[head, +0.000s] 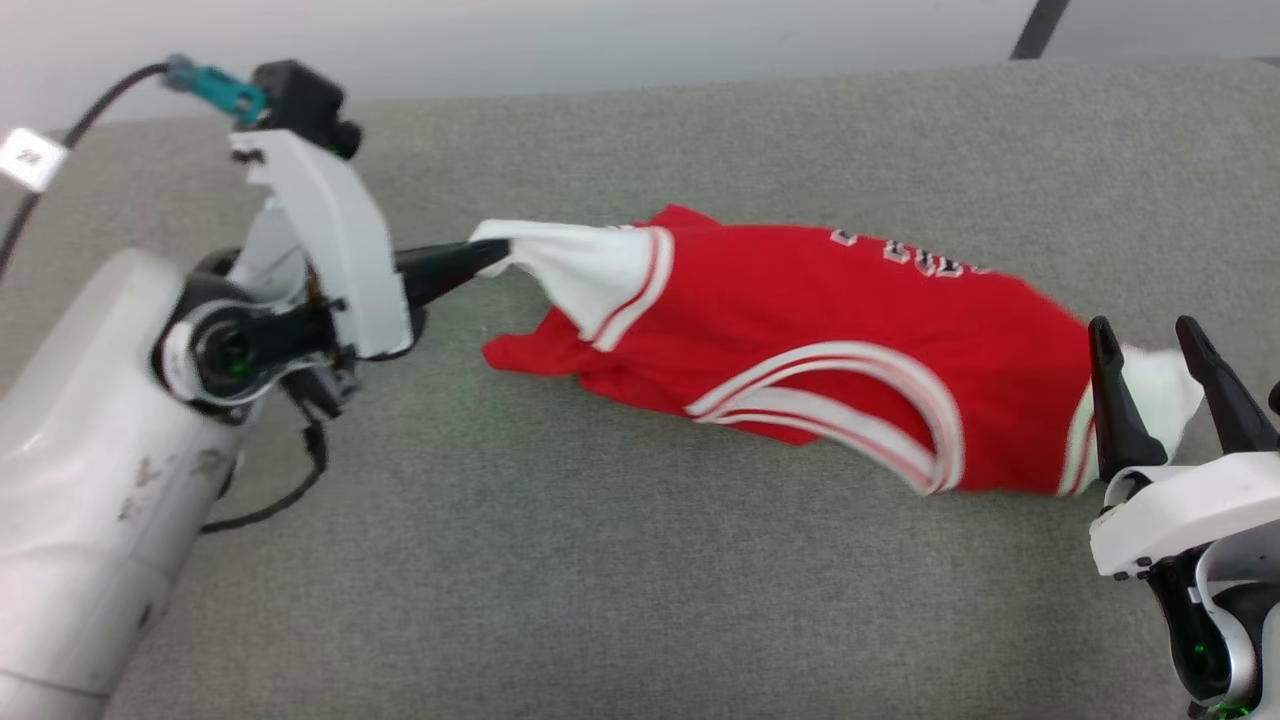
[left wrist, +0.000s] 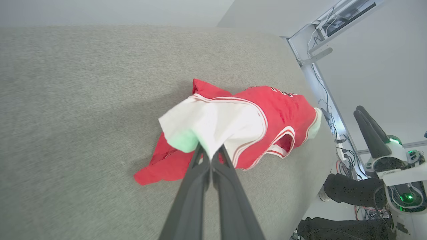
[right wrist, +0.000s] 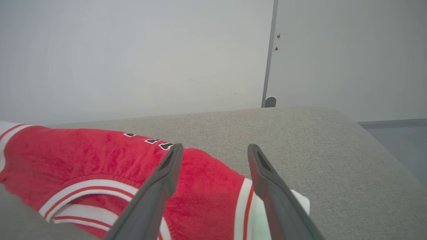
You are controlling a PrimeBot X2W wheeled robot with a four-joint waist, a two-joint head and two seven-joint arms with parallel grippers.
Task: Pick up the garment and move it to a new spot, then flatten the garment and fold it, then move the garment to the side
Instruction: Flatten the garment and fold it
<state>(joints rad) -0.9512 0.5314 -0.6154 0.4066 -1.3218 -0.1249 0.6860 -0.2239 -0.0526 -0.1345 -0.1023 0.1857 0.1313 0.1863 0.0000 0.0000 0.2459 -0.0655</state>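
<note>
Red garment [head: 800, 340] on grey cushion [head: 600, 580], left pincer [head: 497, 255] pinching it

Lettering on jersey [head: 820, 330] blurred, unreadable. Tips of left gripper [head: 492, 255] buried in its white fold. Right wrist view: jersey cut off at left and bottom edges. Cable tag [head: 30, 158] illegible.

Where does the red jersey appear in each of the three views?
Head view: the jersey lies across the middle, left to right.
Left wrist view: the jersey is central, its white corner in the shut jaws.
Right wrist view: the jersey sits at lower left, reaching between the open jaws.
Shared landmark: its black lettering.
</note>
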